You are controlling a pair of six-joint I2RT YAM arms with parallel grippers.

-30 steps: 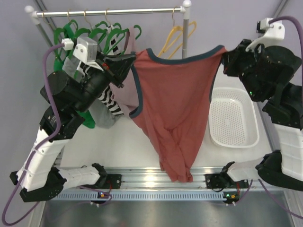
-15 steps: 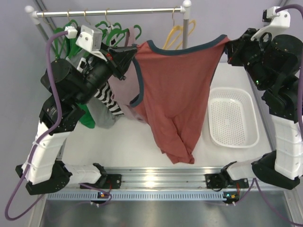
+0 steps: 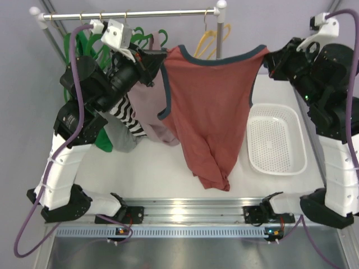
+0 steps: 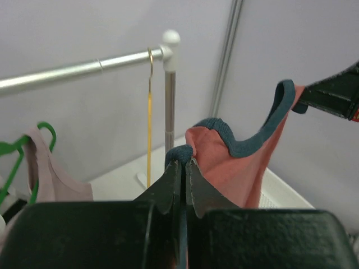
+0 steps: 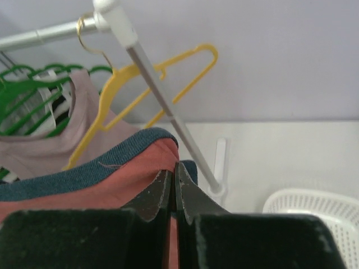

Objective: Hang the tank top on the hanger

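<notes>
The rust-red tank top (image 3: 210, 112) with navy trim hangs stretched in the air between my two grippers, its hem clear of the table. My left gripper (image 3: 164, 56) is shut on the top's left shoulder strap (image 4: 182, 154). My right gripper (image 3: 268, 58) is shut on the right shoulder strap (image 5: 168, 157). The yellow hanger (image 3: 206, 40) hangs on the rail just behind the top's neckline. It also shows in the right wrist view (image 5: 140, 84), and edge-on in the left wrist view (image 4: 149, 134).
A clothes rail (image 3: 129, 13) crosses the back, with green hangers (image 3: 134, 39), a dusty-pink top (image 3: 148, 106) and a striped top (image 3: 128, 117) on its left part. A white perforated basket (image 3: 277, 140) sits on the table at right. The rail's upright post (image 3: 220, 33) stands beside the yellow hanger.
Both arms have moved the tank top toward the rail. Its hem has moved back from over the front edge of the table.
</notes>
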